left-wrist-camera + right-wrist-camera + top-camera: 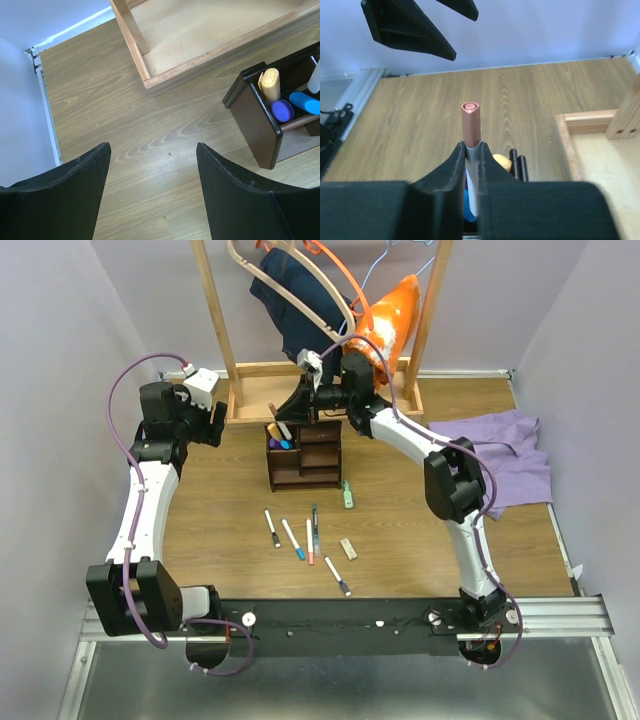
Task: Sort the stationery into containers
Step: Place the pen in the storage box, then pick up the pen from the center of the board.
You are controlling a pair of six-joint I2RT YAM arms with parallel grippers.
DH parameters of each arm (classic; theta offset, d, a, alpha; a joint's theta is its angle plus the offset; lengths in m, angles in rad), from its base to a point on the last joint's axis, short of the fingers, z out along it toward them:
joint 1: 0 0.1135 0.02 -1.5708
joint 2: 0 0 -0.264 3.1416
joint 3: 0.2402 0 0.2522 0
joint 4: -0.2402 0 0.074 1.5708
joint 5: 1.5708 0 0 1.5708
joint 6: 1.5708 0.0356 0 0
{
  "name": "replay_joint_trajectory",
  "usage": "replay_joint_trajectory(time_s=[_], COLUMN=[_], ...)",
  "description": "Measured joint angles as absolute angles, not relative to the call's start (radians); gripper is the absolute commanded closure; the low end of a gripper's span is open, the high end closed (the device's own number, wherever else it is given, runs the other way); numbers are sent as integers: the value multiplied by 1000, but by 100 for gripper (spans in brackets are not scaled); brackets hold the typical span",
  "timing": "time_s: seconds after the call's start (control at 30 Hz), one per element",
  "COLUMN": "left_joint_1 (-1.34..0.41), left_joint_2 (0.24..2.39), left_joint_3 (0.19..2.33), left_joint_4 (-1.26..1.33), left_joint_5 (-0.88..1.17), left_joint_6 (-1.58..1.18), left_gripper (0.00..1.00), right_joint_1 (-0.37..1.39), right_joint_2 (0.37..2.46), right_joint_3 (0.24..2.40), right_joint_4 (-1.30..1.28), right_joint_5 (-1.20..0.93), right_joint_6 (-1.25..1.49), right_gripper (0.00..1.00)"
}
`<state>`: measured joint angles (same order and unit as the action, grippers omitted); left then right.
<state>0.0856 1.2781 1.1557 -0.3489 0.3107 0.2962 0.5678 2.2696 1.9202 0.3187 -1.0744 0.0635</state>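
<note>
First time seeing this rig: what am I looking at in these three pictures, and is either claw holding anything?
These are two robot arms bolted to the near edge of a table, each ending in a two-finger claw. The wide picture looks down from above and behind them. The other two come from cameras on the wrists, so the black shapes there are the claws' own fingers. The left gripper is open and empty above bare wood. The right gripper is shut on a pen with a coppery-pink cap, above the dark wooden organizer, which holds a few items. Several pens, a beige eraser and a green highlighter lie loose on the table. Behind stands a clothes rack; a purple cloth lies at right.
</note>
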Motion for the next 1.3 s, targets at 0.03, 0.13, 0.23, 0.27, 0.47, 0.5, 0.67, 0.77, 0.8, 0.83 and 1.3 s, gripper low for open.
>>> replay_joint_trajectory(time_s=[0.03,0.13,0.23,0.27,0.47,0.5,0.67,0.77,0.8,0.83,1.3], left_joint_1=[86,86,86,86,86,86,86,85,85,85,16], left_joint_2=[1278,1278,1278,1278,1277,1275,1233,1188,1169,1154,1152], left_joint_3=[1156,1155,1153,1153,1151,1148,1112,1076,1056,1042,954], left_joint_4=[-350,-357,-362,-363,-366,-369,-426,-498,-516,-535,-771], left_joint_5=[310,310,311,311,314,318,371,430,445,451,674], left_joint_6=[297,296,296,296,296,296,300,311,310,309,654], left_gripper=[22,22,22,22,21,21,21,20,21,23,22], right_joint_1=[568,568,568,568,568,568,568,568,568,568,562], right_joint_2=[2271,2271,2271,2271,2263,2255,2161,2049,2015,1972,1742], right_joint_3=[1912,1883,1839,1827,1776,1774,1762,1745,1737,1722,1423], right_joint_4=[323,330,334,334,325,312,199,86,62,27,-392], right_joint_5=[-1075,-1075,-1074,-1073,-1067,-1062,-1033,-1014,-1008,-999,-681], right_joint_6=[62,50,38,33,2,-11,-90,-175,-195,-224,-529], right_gripper=[72,64,58,56,51,50,48,48,47,46,42])
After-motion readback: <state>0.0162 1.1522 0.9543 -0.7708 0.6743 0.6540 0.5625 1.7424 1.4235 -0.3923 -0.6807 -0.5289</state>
